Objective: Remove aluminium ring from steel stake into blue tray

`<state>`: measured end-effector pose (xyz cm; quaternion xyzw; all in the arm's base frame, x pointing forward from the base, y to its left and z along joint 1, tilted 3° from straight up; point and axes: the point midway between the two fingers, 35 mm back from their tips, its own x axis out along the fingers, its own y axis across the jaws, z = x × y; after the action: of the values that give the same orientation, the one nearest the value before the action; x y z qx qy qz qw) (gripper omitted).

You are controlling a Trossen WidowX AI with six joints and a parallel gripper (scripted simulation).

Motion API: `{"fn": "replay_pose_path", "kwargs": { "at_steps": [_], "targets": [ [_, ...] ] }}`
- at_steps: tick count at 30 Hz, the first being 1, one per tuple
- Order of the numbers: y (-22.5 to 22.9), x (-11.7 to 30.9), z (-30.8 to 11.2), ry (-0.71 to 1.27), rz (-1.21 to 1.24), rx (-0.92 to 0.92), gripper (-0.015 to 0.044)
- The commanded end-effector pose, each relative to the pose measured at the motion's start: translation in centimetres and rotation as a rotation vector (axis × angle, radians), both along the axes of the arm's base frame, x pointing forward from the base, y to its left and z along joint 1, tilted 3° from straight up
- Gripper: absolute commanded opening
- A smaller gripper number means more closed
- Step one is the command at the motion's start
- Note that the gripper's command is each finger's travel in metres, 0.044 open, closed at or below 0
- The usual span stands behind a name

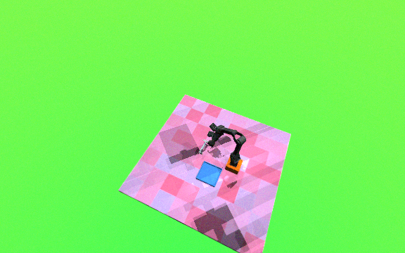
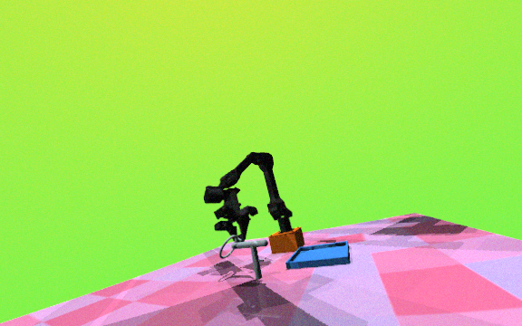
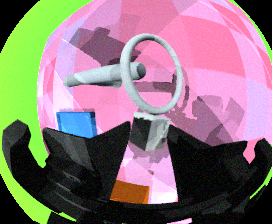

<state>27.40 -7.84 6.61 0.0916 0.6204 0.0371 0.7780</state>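
My gripper (image 2: 239,237) (image 3: 148,127) is shut on the ring's block-like tab (image 3: 158,129). The grey ring (image 2: 221,249) (image 3: 179,75) stands upright beyond the fingertips, well above the table, at one end of the stake's cross-bar (image 2: 254,244) (image 3: 94,75). In the wrist view the bar's end shows through the ring's opening, with the near rim crossing over the bar; whether the bar passes through the ring I cannot tell. The stake's post (image 2: 256,263) stands upright, with no ring around its foot. The blue tray (image 1: 209,173) (image 2: 317,257) (image 3: 77,124) is empty.
The arm's orange base (image 1: 233,166) (image 2: 286,240) (image 3: 130,192) stands beside the tray. The cross-bar lies close to the fingers, at about ring height. Dark shadows fall across the pink patchwork table (image 1: 174,184) (image 2: 451,276).
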Motion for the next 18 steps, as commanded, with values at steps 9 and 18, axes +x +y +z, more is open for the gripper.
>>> {"fn": "replay_pose_path", "kwargs": {
  "at_steps": [9, 18],
  "targets": [
    [-0.8, 0.1, 0.2, -0.003, 0.006, 0.003, 0.0],
    [-0.8, 0.2, 1.5, -0.004, 0.006, 0.003, 0.0]
  ]
}}
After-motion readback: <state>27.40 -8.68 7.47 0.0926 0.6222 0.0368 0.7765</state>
